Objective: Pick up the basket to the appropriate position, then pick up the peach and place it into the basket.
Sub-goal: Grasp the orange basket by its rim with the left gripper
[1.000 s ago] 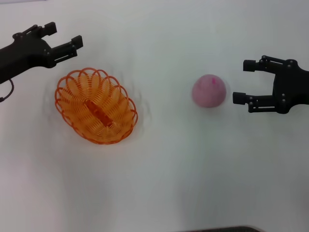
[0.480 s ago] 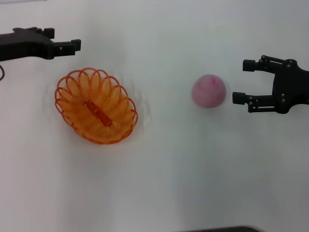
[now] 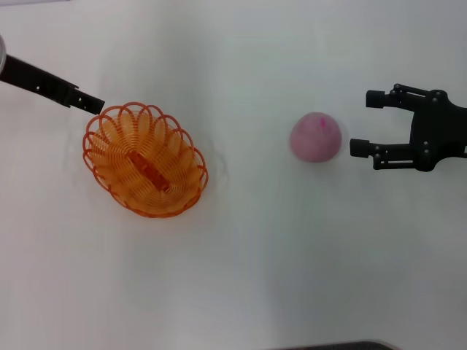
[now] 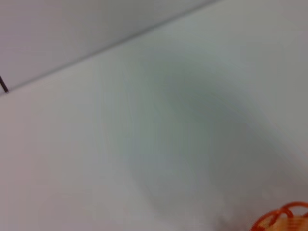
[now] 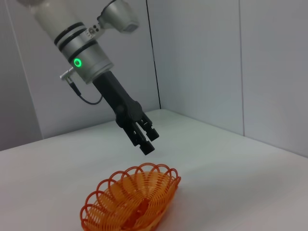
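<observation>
The orange wire basket (image 3: 144, 160) sits on the white table, left of centre. It also shows in the right wrist view (image 5: 132, 199), and a bit of its rim shows in the left wrist view (image 4: 284, 217). My left gripper (image 3: 93, 104) hangs just above the basket's far left rim, pointing down at it, and is open and empty. The right wrist view shows it (image 5: 146, 142) above the rim. The pink peach (image 3: 315, 136) lies right of centre. My right gripper (image 3: 363, 122) is open just right of the peach, not touching it.
The white table (image 3: 241, 277) carries nothing else in view. A grey wall and a corner stand behind the table (image 5: 202, 62). A dark edge (image 3: 328, 345) shows at the table's near side.
My left gripper has turned its wrist and swung down from behind the basket to just above its far left rim. The right gripper, the peach and the basket have not moved.
</observation>
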Controlling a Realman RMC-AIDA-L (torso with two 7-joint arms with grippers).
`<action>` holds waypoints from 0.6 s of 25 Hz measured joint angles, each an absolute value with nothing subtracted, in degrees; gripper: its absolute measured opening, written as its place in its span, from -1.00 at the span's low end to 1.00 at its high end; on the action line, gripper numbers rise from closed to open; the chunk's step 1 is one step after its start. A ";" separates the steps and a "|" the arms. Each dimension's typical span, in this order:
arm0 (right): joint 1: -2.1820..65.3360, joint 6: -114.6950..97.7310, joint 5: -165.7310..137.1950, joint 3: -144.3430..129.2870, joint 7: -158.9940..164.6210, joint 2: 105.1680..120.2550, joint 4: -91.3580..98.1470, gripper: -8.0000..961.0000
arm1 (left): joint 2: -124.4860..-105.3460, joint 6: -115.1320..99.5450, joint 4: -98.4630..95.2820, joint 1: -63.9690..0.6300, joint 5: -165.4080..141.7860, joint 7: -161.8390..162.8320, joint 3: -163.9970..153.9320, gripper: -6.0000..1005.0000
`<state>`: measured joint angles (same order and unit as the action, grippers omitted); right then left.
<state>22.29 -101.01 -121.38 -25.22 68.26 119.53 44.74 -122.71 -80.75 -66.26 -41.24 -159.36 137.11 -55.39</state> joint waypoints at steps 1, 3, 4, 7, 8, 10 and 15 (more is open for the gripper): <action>22.33 -101.00 -121.38 -25.22 68.25 119.53 44.74 0.96 | -122.70 -81.27 -66.26 -41.86 -160.14 137.39 -55.41 0.69; 22.37 -100.99 -121.38 -25.22 68.25 119.53 44.74 0.96 | -122.70 -81.82 -66.25 -42.82 -161.50 137.63 -55.42 0.68; 22.40 -100.98 -121.38 -25.22 68.24 119.53 44.73 0.96 | -122.70 -81.92 -66.20 -43.15 -162.06 137.68 -55.42 0.68; 22.42 -100.98 -121.38 -25.22 68.23 119.53 44.73 0.96 | -122.93 -81.86 -66.05 -43.44 -162.76 137.65 -55.50 0.68; 22.42 -100.98 -121.38 -25.22 68.22 119.53 44.73 0.96 | -123.09 -81.83 -65.94 -43.44 -162.78 137.51 -55.64 0.68; 22.42 -100.98 -121.38 -25.22 68.21 119.53 44.73 0.96 | -123.28 -81.67 -65.40 -43.45 -162.82 137.29 -56.29 0.68; 22.62 -100.98 -121.38 -25.51 68.19 119.53 44.45 0.96 | -123.65 -78.72 -61.34 -43.36 -162.47 137.01 -59.27 0.67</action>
<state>22.62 -100.98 -121.38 -25.51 68.19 119.53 44.45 -123.65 -78.72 -61.34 -43.36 -162.47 137.01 -59.27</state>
